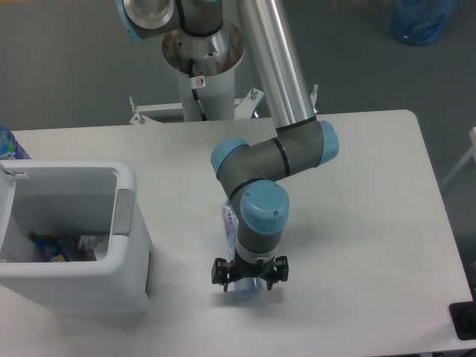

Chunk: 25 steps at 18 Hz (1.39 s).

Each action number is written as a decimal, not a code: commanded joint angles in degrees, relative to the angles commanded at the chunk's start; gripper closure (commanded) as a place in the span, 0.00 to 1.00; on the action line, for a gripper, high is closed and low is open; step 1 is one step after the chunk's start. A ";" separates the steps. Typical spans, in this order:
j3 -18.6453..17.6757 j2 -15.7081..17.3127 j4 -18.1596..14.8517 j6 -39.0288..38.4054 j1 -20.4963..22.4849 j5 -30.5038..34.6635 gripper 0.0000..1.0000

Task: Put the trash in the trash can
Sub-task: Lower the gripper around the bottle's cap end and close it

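Far left of the pincer, at the table's left edge: a blue-labelled bottle (9, 144), only partly in frame. Next, well to the pincer's left and slightly above it in the frame, the trash can (128, 223), white, rounded corners, thick rim, grey panel on the side facing the pincer. Inside it, on the floor of the bin, a few scraps (52, 247) show, one dark with blue and orange print, one pale; cannot identify them further. White table (372, 208) carries everything. The pincer (249, 281) sits low over the table, pointing straight down, black fingers splayed to either side of the clear plastic bottle (230, 223). The bottle lies flat on the table, running from beneath the pincer up behind the wrist, its label end visible just up-left of the wrist, its lower end showing between and just below the fingers. Fingers appear to straddle the bottle; whether they are pressed onto it or standing slightly off cannot be told at this angle. Arm (271, 156) rises above the pincer toward the base pedestal (202, 67) behind the table. Far upper right of the pincer, off the table on the floor: a blue bag (422, 20).
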 joint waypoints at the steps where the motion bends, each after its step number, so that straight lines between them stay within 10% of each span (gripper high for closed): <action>1: 0.00 0.00 0.00 0.00 0.00 0.26 0.02; 16: 0.09 -0.18 -0.09 -0.26 -0.53 2.20 0.50; 25: 0.79 1.23 -0.26 0.18 -0.44 2.02 0.55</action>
